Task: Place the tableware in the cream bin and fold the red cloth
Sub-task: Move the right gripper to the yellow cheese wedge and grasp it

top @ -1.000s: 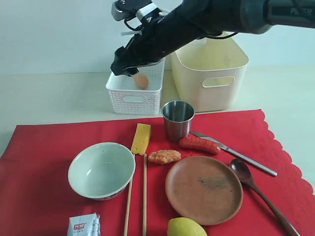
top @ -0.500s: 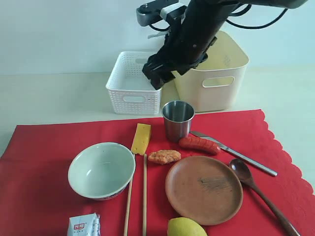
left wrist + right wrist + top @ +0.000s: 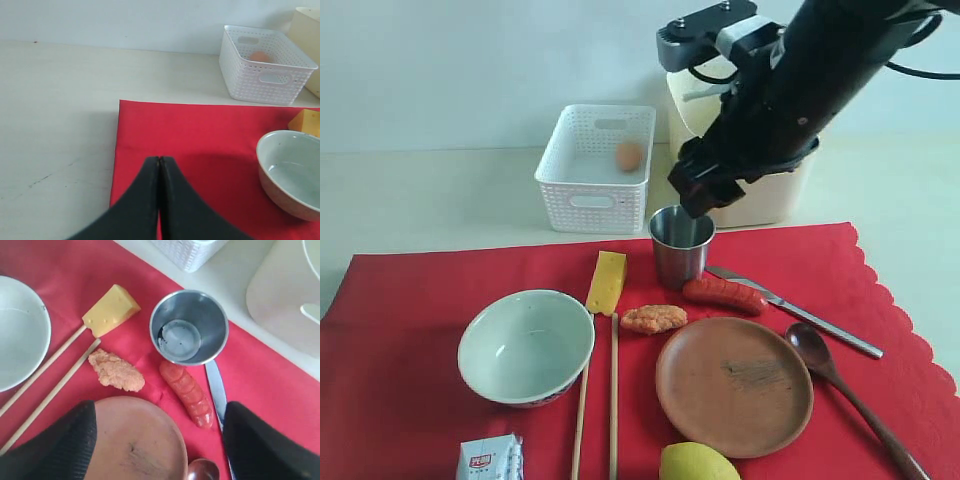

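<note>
A pale surface (image 3: 440,190) carries a red cloth (image 3: 420,300), spread flat with its scalloped edge at 3 o'clock in the exterior view. Off the cloth, the cream bin (image 3: 767,203) stands at 1 o'clock from the steel cup (image 3: 681,243), largely hidden by the right arm. A white basket (image 3: 592,205) holding an egg (image 3: 629,156) sits at 10 o'clock from the cup.

The right hand (image 3: 700,195) hangs just over the cup, its fingers (image 3: 55,440) spread apart and holding nothing. The left hand (image 3: 159,160) hovers over the cloth's 9 o'clock edge with its tips pressed together and nothing between them.

All the tableware lies on the cloth. The brown plate (image 3: 734,385) has the cup toward its 11 o'clock, the green bowl (image 3: 526,345) at 9 o'clock and the wooden spoon (image 3: 840,385) at 3 o'clock. The knife (image 3: 810,318) lies at its 2 o'clock, and the chopsticks (image 3: 613,400) lie between bowl and plate. A sausage (image 3: 725,293) lies beside the cup.
</note>
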`<state>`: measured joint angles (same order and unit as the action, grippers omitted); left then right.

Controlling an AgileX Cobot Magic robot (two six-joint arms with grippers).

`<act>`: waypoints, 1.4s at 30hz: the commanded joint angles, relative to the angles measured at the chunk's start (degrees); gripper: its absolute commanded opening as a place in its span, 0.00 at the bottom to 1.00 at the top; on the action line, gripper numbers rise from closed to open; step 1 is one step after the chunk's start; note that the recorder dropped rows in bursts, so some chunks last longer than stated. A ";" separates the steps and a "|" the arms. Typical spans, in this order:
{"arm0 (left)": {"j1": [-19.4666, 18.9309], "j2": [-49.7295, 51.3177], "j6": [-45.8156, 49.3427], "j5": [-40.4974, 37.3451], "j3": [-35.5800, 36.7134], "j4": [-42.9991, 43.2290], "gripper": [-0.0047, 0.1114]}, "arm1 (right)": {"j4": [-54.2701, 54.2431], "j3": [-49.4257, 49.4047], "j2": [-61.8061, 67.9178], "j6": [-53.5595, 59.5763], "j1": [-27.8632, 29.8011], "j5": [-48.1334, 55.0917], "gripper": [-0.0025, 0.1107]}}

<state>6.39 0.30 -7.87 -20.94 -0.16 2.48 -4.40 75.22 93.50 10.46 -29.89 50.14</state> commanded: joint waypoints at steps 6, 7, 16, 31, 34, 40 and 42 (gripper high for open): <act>-0.15 -0.30 -0.06 0.51 0.16 -0.02 0.04 | 0.22 -11.20 -9.51 0.48 -0.04 -5.70 0.60; -0.15 -0.30 -0.06 0.51 0.16 -0.02 0.04 | 0.22 -12.09 -10.14 0.99 -0.04 -6.29 0.60; -0.15 -0.30 -0.06 0.51 0.16 -0.02 0.04 | -6.51 -12.90 -9.40 8.44 -0.13 -0.85 0.59; -0.15 -0.30 -0.06 0.51 0.16 -0.02 0.04 | -11.60 -7.45 5.65 -0.45 -7.76 -15.32 0.57; -0.15 -0.30 -0.06 0.51 0.16 -0.02 0.04 | -6.82 -3.28 10.05 -6.08 -7.90 -13.59 0.57; -0.15 -0.30 -0.06 0.51 0.16 -0.02 0.04 | -4.55 5.11 17.47 -9.10 -8.11 -9.86 0.58; -0.15 -0.30 -0.06 0.51 0.16 -0.02 0.04 | -4.55 7.72 19.79 -9.73 -8.11 -8.00 0.60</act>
<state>6.39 0.30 -7.87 -20.94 -0.16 2.48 -9.74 79.35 110.79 1.87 -37.82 39.86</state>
